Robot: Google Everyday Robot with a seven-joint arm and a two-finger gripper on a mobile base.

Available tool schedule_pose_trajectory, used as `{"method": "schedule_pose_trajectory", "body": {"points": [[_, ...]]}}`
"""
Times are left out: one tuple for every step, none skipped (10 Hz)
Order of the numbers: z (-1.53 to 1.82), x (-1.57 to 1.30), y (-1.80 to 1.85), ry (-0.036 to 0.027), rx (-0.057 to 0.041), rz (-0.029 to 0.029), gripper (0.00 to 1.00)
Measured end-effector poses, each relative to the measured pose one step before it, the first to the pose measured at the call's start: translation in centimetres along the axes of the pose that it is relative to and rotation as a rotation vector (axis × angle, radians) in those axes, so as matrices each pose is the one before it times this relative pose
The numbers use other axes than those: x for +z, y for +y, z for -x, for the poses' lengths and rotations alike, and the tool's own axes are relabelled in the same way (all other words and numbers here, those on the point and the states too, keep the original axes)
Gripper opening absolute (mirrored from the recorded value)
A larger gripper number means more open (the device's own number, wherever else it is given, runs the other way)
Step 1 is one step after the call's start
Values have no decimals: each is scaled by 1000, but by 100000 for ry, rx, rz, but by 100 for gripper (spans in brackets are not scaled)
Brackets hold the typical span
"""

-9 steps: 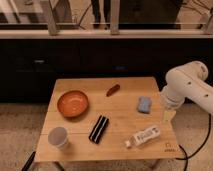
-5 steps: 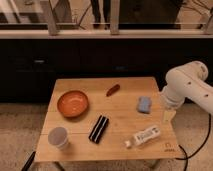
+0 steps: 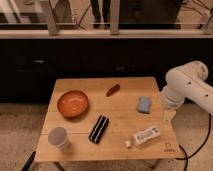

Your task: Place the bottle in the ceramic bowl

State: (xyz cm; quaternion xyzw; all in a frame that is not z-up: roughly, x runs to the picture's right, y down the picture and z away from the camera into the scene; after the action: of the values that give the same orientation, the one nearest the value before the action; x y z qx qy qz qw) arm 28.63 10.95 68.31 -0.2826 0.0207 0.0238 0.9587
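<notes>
The bottle point(image 3: 144, 136) is clear plastic with a white label and lies on its side near the front right of the wooden table point(image 3: 120, 117). The ceramic bowl point(image 3: 73, 103) is orange-red, stands on the left of the table and holds nothing. My white arm point(image 3: 186, 87) comes in from the right. The gripper point(image 3: 168, 115) hangs at the table's right edge, above and to the right of the bottle, apart from it.
A black bar point(image 3: 99, 128) lies between the bowl and the bottle. A white-grey cup point(image 3: 58, 137) stands at the front left. A blue block point(image 3: 144, 104) lies near the gripper. A small red object point(image 3: 113, 90) lies at the back. A dark cabinet stands behind the table.
</notes>
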Motion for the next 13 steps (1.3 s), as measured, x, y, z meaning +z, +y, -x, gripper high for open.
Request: {"method": "schedule_pose_trajectory", "body": {"points": [[1,0,1,0,-3,1,80],[-1,0,0,-3,4,-1,80],[0,4,1,1,-5,6,80],[-1,-5,-2,2,2,-9,80],[0,3,2,-4,2,7,80],[15,13,12,-7,-58,27,80],[102,337,199,-352,-1105,629,80],[458,661,338,-861,-2036,1026,80],[858,1289,442,-1381,-2534,1491,80],[670,1017,174,-1051,-2072,958,80],[6,337,107,-138,-1258,401,80],[163,104,61,-561,-1533,379,80],[171,334,188,-1208,-1799,763,80]]}}
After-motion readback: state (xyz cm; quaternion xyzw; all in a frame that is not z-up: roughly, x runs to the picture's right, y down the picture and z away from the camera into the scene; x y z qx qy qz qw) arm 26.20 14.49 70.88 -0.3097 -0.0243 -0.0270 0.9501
